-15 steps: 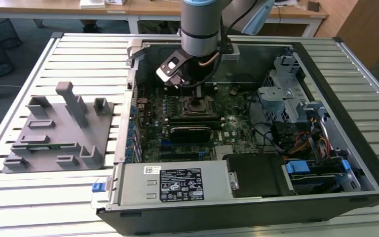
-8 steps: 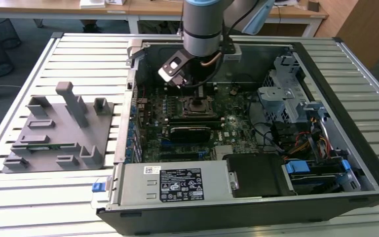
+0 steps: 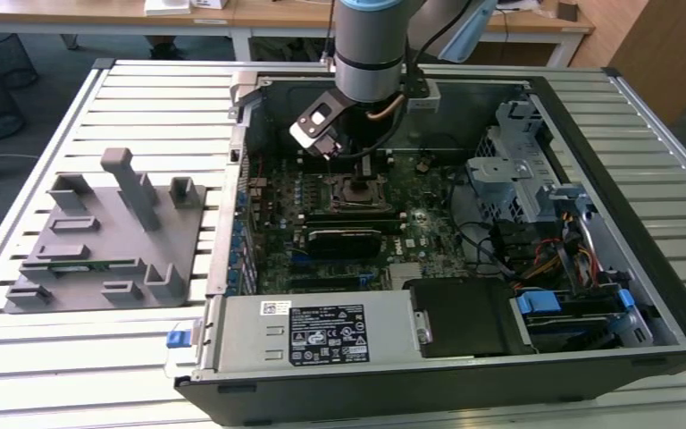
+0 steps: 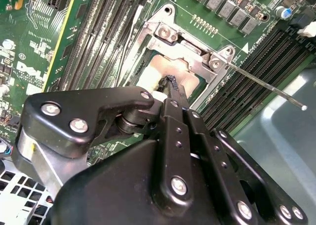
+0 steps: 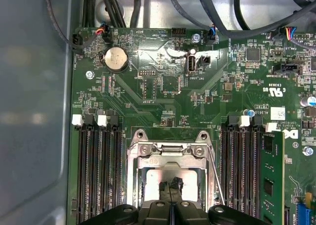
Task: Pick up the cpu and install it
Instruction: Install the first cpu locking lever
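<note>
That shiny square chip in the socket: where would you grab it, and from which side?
From straight above. The cpu lies flat, sunk inside the socket frame, so no side is open; I'd pinch two opposite edges, if the frame leaves room, which I can't tell. The tool sits over its middle.

- We see white lettering and a small sticker point(image 5: 278, 111) on the motherboard point(image 5: 163, 87), just beyond the jaws of the gripper point(image 5: 171, 185); the name DELL reads clearly.
- We see a printed label point(image 3: 326, 333) on the power supply point(image 3: 246, 341), well apart from the jaws.
</note>
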`<state>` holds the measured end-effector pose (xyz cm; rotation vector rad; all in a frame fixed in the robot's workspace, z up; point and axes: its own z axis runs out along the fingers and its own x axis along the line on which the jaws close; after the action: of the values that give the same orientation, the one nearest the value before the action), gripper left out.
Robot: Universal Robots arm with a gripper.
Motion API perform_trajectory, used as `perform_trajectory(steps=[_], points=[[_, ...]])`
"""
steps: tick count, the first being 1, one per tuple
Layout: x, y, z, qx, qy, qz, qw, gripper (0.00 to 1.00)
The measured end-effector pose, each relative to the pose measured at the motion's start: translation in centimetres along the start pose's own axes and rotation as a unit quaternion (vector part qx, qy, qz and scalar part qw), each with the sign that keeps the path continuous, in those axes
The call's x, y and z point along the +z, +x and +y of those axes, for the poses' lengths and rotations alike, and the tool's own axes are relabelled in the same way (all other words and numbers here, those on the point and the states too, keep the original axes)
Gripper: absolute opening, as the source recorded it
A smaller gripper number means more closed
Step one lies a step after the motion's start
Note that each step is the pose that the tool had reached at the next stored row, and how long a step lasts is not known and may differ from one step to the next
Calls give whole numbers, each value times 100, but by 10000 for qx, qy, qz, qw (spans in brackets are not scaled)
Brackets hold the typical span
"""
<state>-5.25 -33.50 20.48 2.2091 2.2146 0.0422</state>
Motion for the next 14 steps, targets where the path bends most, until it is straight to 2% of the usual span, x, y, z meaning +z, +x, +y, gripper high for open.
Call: perform_trajectory(steps=[14], points=[[-29, 1, 3, 0, 0, 0, 10000, 11]])
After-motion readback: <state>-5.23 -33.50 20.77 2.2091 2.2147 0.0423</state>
